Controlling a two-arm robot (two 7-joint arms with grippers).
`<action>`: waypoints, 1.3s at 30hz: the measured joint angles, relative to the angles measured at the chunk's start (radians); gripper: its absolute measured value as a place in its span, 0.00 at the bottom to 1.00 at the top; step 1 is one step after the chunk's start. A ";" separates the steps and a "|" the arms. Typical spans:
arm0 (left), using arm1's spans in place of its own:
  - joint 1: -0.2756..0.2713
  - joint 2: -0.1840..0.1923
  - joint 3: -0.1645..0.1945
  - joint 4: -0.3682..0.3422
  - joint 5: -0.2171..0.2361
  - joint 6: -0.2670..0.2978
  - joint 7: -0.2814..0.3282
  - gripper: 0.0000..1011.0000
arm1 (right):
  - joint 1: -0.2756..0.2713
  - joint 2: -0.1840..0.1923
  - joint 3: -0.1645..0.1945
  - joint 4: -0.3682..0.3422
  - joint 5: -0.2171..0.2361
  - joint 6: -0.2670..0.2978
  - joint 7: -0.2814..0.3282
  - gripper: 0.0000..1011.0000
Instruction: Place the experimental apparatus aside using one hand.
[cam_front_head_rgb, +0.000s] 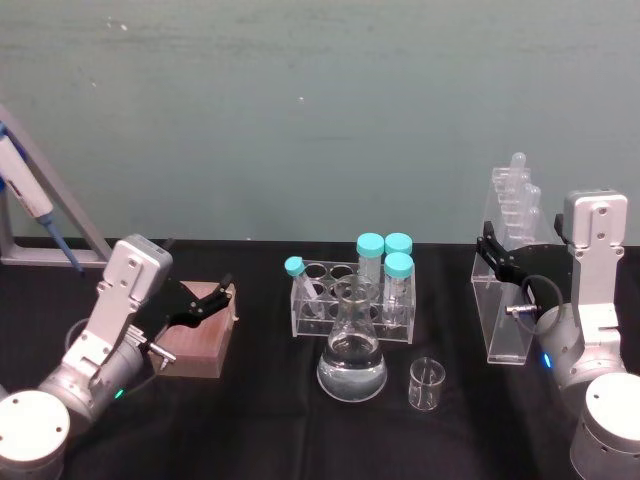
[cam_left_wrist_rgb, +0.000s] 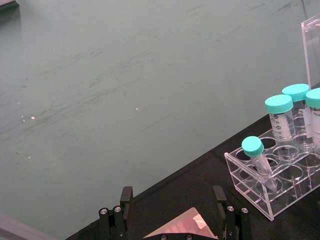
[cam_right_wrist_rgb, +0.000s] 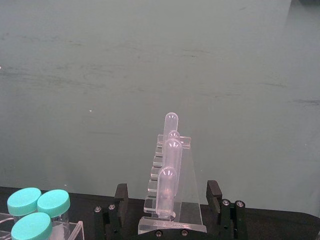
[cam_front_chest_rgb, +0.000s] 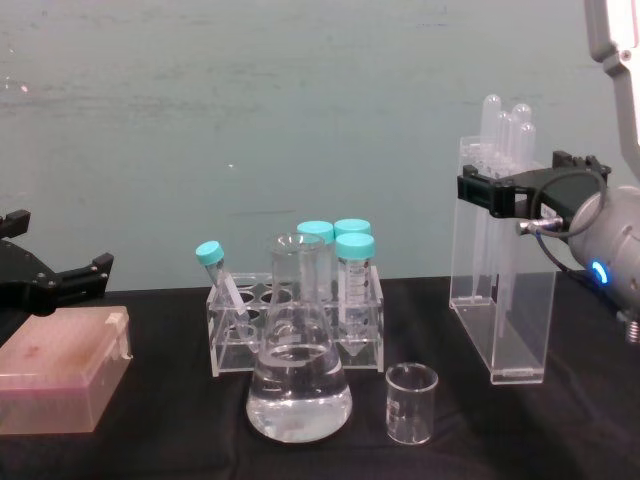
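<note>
Black cloth covers the worktop (cam_front_head_rgb: 250, 430). Right tool (cam_front_head_rgb: 490, 250), fingers spread, straddles the tall clear acrylic stand (cam_front_head_rgb: 505, 315); left tool (cam_front_head_rgb: 212, 298) hangs spread over a pink box (cam_front_head_rgb: 195, 345).

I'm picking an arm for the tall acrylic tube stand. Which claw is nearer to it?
Right. The right claw straddles the stand's upper part, fingers open on either side. The left claw hovers over the pink box, far off.

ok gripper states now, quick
Left gripper: open, empty, above the pink box.
Right gripper: open, straddling the acrylic stand.
</note>
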 joint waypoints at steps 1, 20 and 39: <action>0.000 0.000 0.000 0.000 0.000 0.000 0.000 0.99 | 0.000 0.000 0.000 0.000 0.000 0.001 0.001 0.99; 0.000 0.000 0.000 0.000 0.000 0.000 0.000 0.99 | 0.000 0.001 -0.002 0.000 0.002 0.000 -0.001 0.99; 0.000 0.000 0.000 0.000 0.000 0.000 0.000 0.99 | -0.001 0.001 -0.002 -0.001 0.002 0.000 -0.003 0.99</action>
